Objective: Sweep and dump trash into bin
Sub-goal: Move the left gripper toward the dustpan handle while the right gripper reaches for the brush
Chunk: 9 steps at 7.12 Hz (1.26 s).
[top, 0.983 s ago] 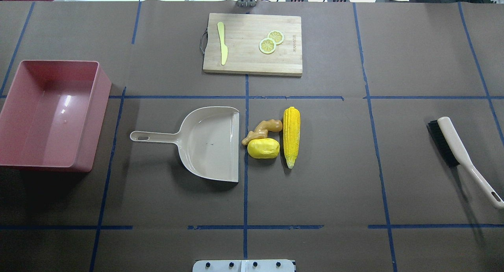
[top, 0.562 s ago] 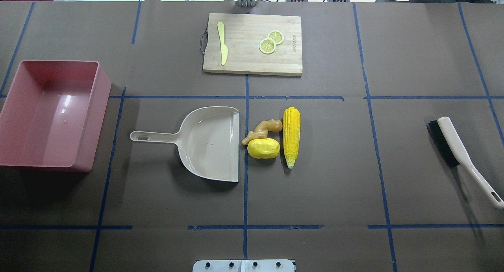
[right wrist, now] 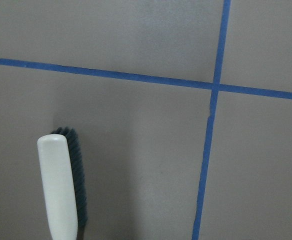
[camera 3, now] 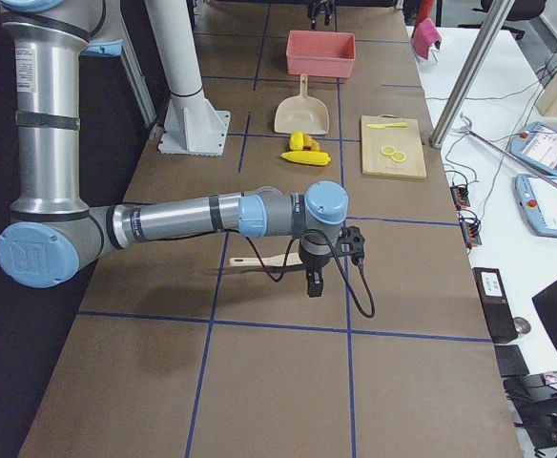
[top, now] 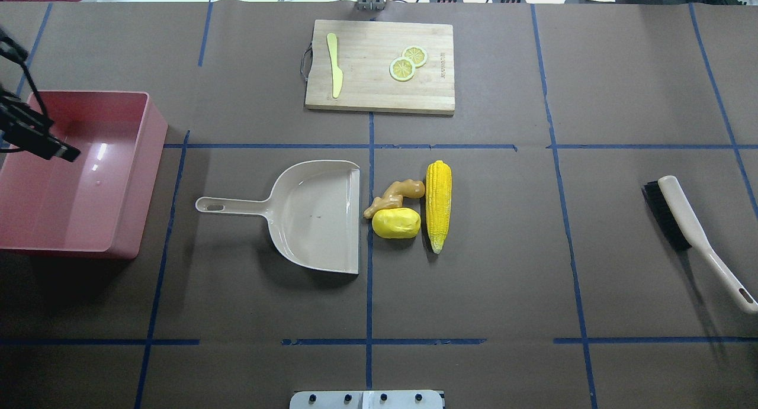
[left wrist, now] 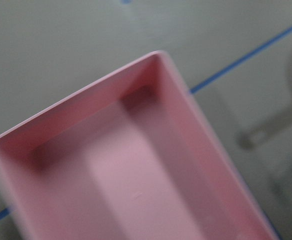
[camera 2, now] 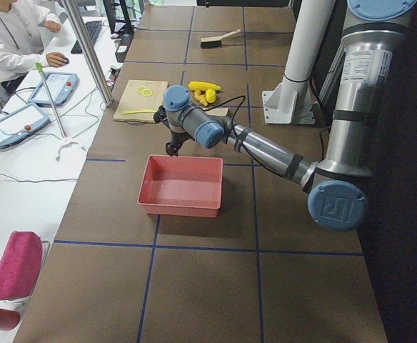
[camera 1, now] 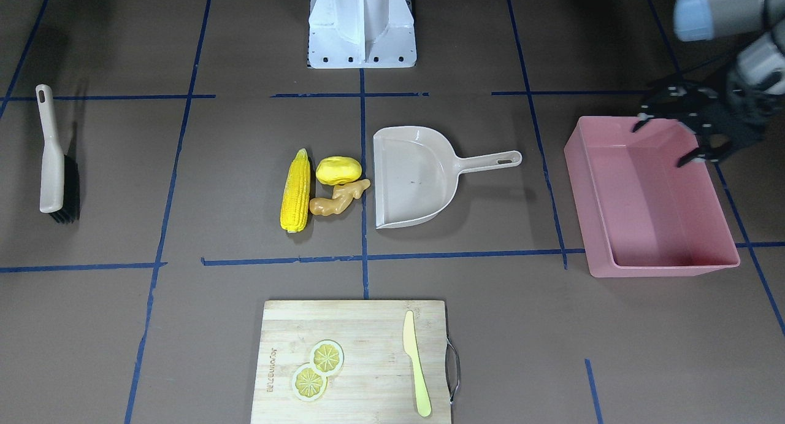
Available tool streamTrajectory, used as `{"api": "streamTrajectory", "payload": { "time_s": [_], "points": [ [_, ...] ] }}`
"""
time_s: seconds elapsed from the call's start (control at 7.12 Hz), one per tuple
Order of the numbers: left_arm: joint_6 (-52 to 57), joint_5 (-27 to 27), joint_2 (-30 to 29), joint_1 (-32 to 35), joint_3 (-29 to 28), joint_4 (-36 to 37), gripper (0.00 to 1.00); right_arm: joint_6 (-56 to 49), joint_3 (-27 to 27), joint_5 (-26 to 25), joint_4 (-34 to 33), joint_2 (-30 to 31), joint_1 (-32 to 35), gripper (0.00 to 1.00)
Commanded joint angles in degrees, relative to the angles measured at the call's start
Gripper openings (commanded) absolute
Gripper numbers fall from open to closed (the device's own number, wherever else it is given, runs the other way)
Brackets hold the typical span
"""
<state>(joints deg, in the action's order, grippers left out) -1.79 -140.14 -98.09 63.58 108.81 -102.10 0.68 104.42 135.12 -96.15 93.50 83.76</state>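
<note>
Corn cob (top: 439, 205), potato lump (top: 396, 222) and ginger root (top: 394, 196) lie bunched on the bench (top: 503, 279), just beside the dustpan (top: 314, 219) lip and well apart from the bin (top: 145, 178). Approach step: the left gripper (camera 1: 662, 145), jaws spread, hovers over the bin. The right gripper (camera 3: 314, 284) hangs above the brush (top: 693, 231); its jaws are open. The next move probably calls for grasping both handles.

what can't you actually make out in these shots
1. right gripper: shows only in the exterior right view, small and side-on.
2. left gripper: partly cut off by the left edge of the overhead view.
3. bin: blurred in the left wrist view.
4. brush: its handle is cut off by the bottom edge of the right wrist view.
5. cutting board: its printed mark is too small to read.
</note>
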Motion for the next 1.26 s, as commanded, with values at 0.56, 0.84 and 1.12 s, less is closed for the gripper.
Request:
{"api": "streamTrajectory", "payload": {
  "time_s": [0.56,0.84,1.12],
  "points": [
    [0.04,4.77,-8.44,-10.23,-0.18,0.85,1.0,33.85,9.14,-8.72,28.74,13.68,-22.27,1.0],
    [-0.4,6.46,-8.44,-10.32,-0.17,0.85,1.0,36.05,8.35,-9.17,35.24,16.09,-26.61,0.99],
    [-0.49,6.46,-8.53,-10.32,-0.26,0.85,1.0,37.28,3.1,-11.19,39.26,16.01,-29.78,1.0]
  ]
}}
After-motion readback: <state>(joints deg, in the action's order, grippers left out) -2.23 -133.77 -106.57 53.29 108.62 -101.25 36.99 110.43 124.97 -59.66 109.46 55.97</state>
